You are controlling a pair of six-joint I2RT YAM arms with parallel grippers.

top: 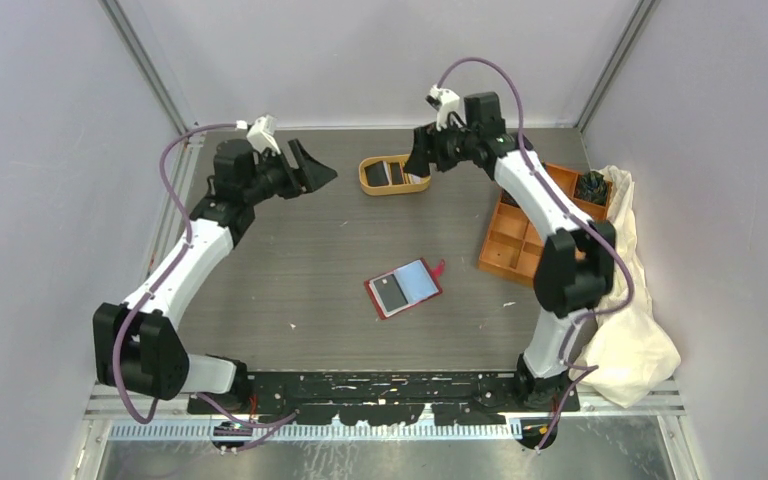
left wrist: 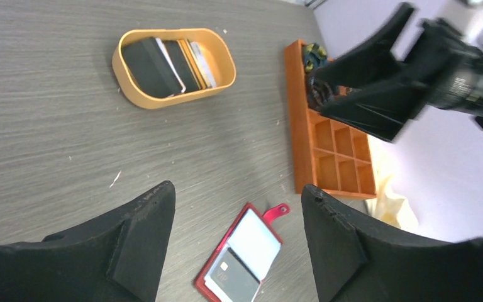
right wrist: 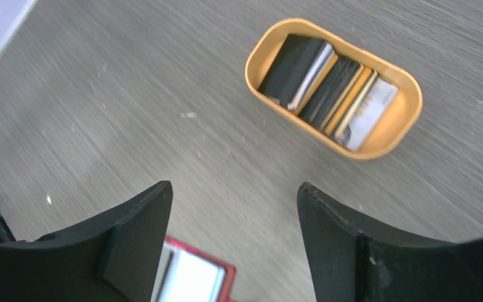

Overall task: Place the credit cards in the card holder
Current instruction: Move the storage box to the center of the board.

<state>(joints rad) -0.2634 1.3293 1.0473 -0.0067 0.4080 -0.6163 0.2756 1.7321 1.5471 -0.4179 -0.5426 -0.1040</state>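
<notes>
— What sits at upper centre?
— An orange oval tray point(top: 395, 190) on the grey counter point(top: 290, 250).
— And at right?
— An orange compartment box point(top: 512, 250), dark coiled bands point(top: 592, 186) in its top corner, beside a crumpled white cloth point(top: 632, 330).

I see left arm point(top: 175, 270) bent at elbow, reaching far-left; left gripper point(top: 315, 168) raised, jaws spread wide. Right arm point(top: 532, 195) arches toward far centre; right gripper point(top: 420, 160) jaws likewise wide.
</notes>
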